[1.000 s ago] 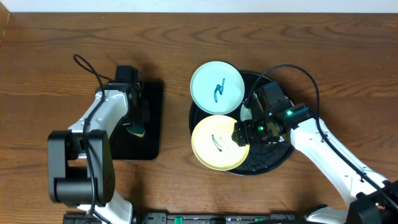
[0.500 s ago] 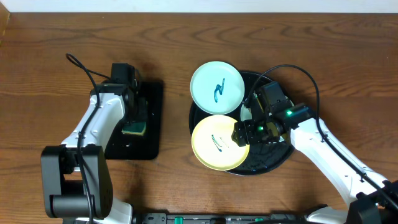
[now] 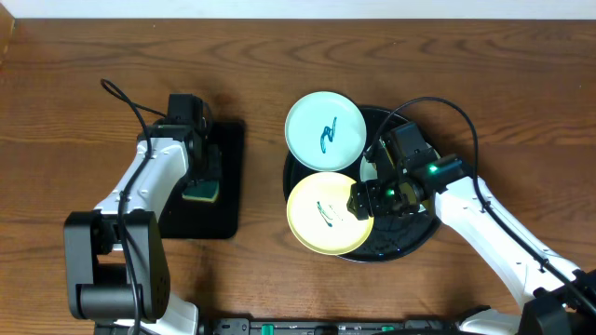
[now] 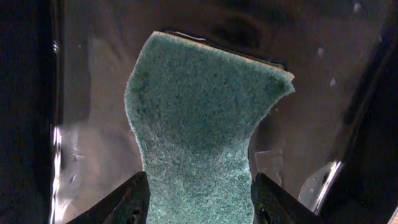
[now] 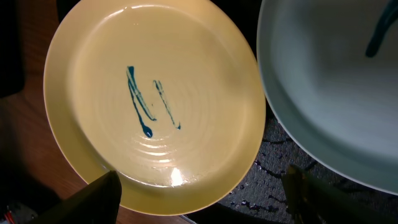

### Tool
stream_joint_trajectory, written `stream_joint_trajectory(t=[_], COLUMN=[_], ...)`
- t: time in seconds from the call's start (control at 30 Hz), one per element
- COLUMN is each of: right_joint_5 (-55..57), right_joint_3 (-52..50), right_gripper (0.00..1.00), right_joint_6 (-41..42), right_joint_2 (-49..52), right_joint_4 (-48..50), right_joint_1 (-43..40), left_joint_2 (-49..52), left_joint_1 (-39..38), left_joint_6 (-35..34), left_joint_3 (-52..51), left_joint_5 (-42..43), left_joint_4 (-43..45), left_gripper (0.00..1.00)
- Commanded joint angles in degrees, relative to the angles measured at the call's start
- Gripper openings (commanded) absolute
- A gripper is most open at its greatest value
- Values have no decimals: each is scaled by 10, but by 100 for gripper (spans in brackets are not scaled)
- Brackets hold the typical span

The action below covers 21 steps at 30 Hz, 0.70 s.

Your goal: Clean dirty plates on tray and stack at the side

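A pale yellow plate [image 3: 321, 216] [image 5: 155, 93] with a teal scribble lies at the front left of the round black tray [image 3: 414, 233] [image 5: 280, 168], its rim hanging over the tray's edge. A mint-white plate [image 3: 324, 130] [image 5: 336, 81], also scribbled, sits at the tray's back left. My right gripper [image 3: 363, 200] [image 5: 202, 199] hangs open just above the yellow plate's right rim and holds nothing. My left gripper [image 3: 200, 181] [image 4: 202, 202] is open over the green sponge [image 3: 200, 193] [image 4: 199, 112]. Its fingers [image 4: 134, 202] flank the sponge's near end.
The sponge lies on a small rectangular black tray [image 3: 223, 219] [image 4: 93, 93] to the left, wet and glossy. A pale sliver [image 3: 369, 170] shows under the right arm on the round tray. Bare wooden table lies between the trays and along the back.
The left arm has shifted a little to the left and its gripper has opened around the sponge, which now rests on the small tray. The right arm and the plates have not moved.
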Motion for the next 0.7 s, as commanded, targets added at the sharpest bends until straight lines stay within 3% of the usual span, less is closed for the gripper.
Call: stream_joint_trajectory(t=[0.0,0.67], right_joint_5=[6,6], right_joint_3=[11,11], right_gripper=[82,83], right_joint_6=[9,9], right_joint_2=[3,3], right_joint_4=[-1,-2], right_joint_1=[6,6], left_joint_2=[7,8], left_joint_1=[0,0], left_joint_6=[1,1], left_joint_3=[-7,-14], left_joint_5=[-27,-35], left_joint_4=[1,2], left_gripper=[54,52])
